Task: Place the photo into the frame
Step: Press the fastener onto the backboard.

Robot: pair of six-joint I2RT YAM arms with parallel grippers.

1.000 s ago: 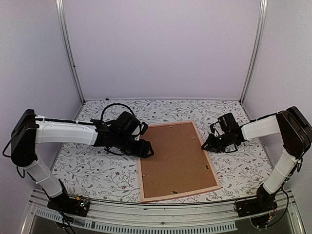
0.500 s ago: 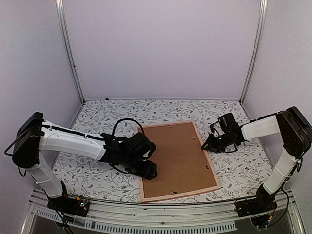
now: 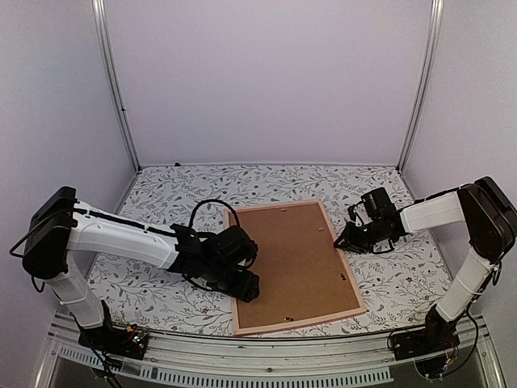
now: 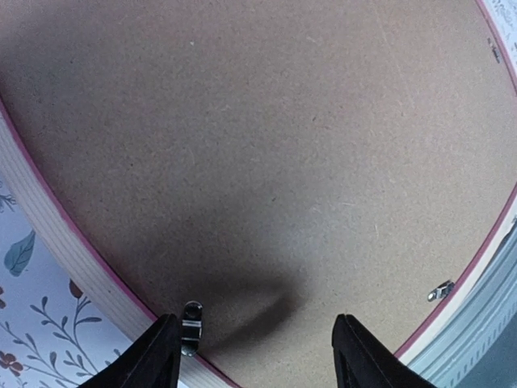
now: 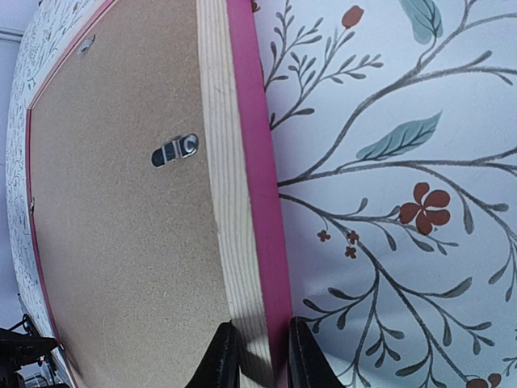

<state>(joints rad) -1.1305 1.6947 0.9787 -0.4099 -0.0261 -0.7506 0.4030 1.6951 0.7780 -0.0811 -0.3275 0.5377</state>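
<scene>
**Two arms at a face-down picture frame**

Two grippers meet the frame (image 3: 295, 267) from opposite sides in the overhead view. It lies back-up on the floral cloth (image 3: 161, 283), brown board showing. The left gripper (image 3: 246, 287) sits low over the frame's near-left corner. The right gripper (image 3: 341, 241) is at the middle of the opposite long rail. The two tools are well apart, with the width of the board between them.

From the left wrist, the left gripper (image 4: 257, 356) stands wide, with nothing between its fingers (image 4: 161, 352). Brown board of the frame (image 4: 266, 162) fills the space ahead of it and beneath it. A small metal clip (image 4: 191, 326) lies just beside one fingertip, against the pink rail. A second clip (image 4: 440, 291) shows farther off on the other side. The cloth (image 4: 24, 323) lies outside the rail, to the side of that first fingertip.

From the right wrist, the right gripper (image 5: 260, 360) is drawn narrow, pinching the rail of the frame (image 5: 121, 226). One finger (image 5: 222, 356) is on the bare-wood inner face and the other on the pink outer edge. A metal clip (image 5: 174, 150) lies ahead of the fingers on the board side.
</scene>
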